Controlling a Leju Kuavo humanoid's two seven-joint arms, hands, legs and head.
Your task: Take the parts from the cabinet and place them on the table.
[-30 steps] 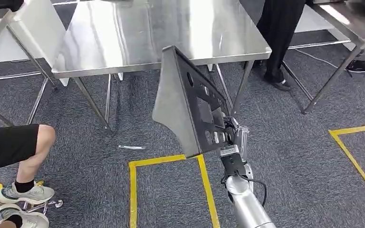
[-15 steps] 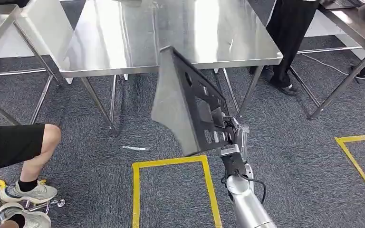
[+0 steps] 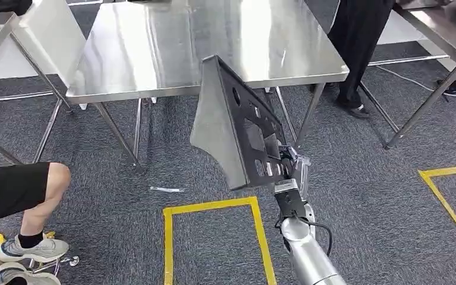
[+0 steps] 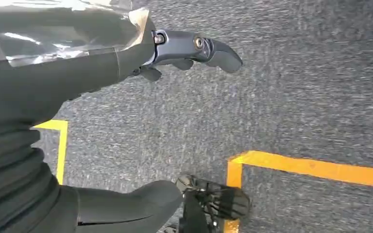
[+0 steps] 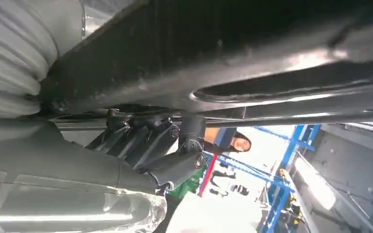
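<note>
Grey carpet with yellow tape lines point(image 3: 212, 207) lay before your steel table point(image 3: 154, 53), right hand point(image 3: 285, 163) gripped the dark panel part point(image 3: 231, 127) upright, short of the table edge, left hand point(image 4: 184, 48) hung over carpet, fingers apart, holding nothing.

**Colours and patterns on show**

A dark grey, almost black part point(image 3: 237, 127) is being held by the right hand point(image 3: 285, 166), its face being broken by a pattern of cut-out holes. A silver sheen is being thrown off the steel table point(image 3: 154, 47), with pale streaks of reflected light. The carpet point(image 3: 362, 178) is being seen as speckled blue-grey, and it is being crossed by yellow tape lines point(image 3: 214, 206) (a second yellow outline is being caught at the right). Grey and darker tones are being shown by the left hand point(image 4: 194, 48). Black clothing is being worn by the standing person point(image 3: 356, 35).
</note>
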